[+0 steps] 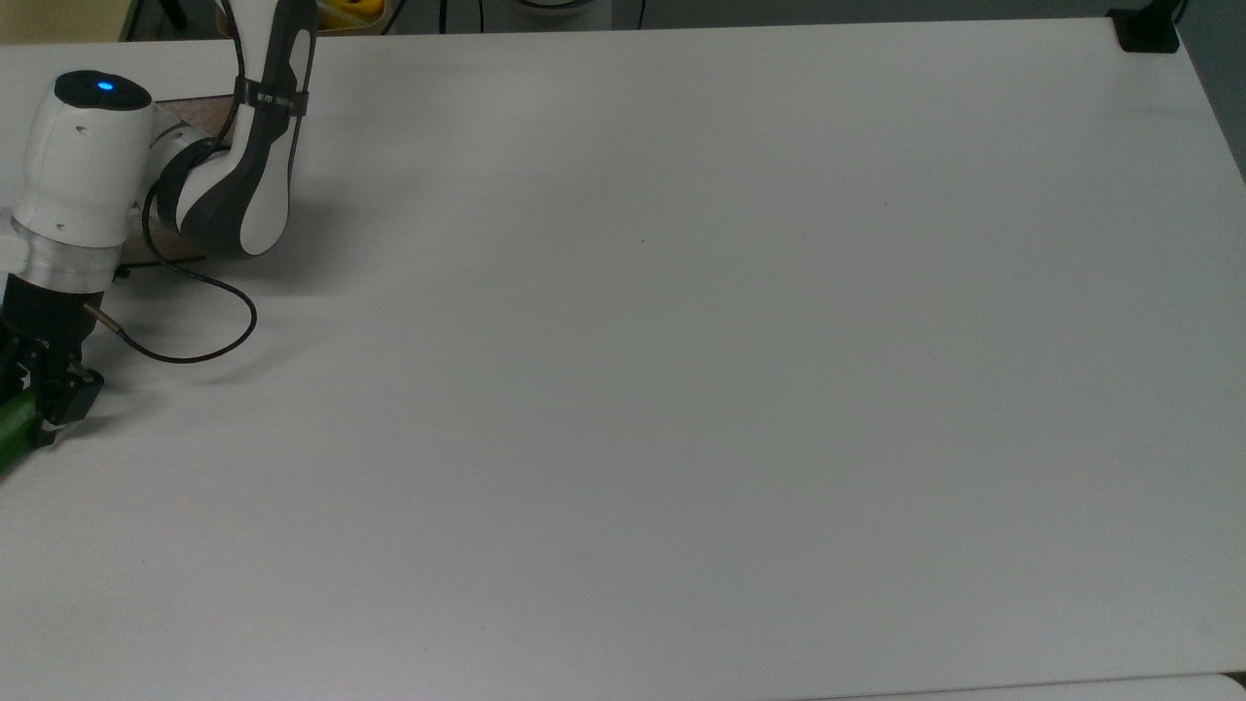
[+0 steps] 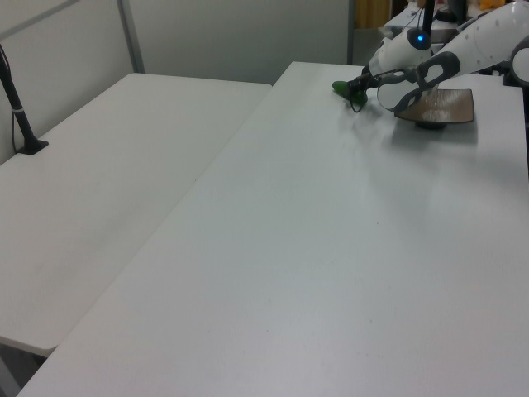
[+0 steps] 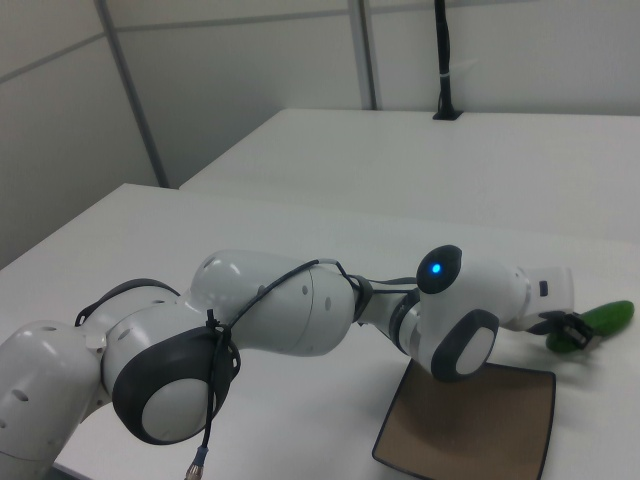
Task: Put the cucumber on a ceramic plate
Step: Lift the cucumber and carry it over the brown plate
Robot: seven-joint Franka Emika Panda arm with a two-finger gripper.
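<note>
On your white desk [image 1: 681, 389], the one black two-finger gripper [image 1: 29, 404] clamps one dark green cucumber [image 3: 592, 322] near the edge; one square brown ceramic plate [image 3: 470, 425] sits beside.

No words, brands or numbers can be read anywhere. The dark band around the white robot arm link [image 1: 272, 95], toward eleven o'clock in the top view, carries small pale characters too blurred to make out.

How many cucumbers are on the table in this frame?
1. The cucumber lies on the table at the gripper, beside the ceramic plate, not on it.
</note>
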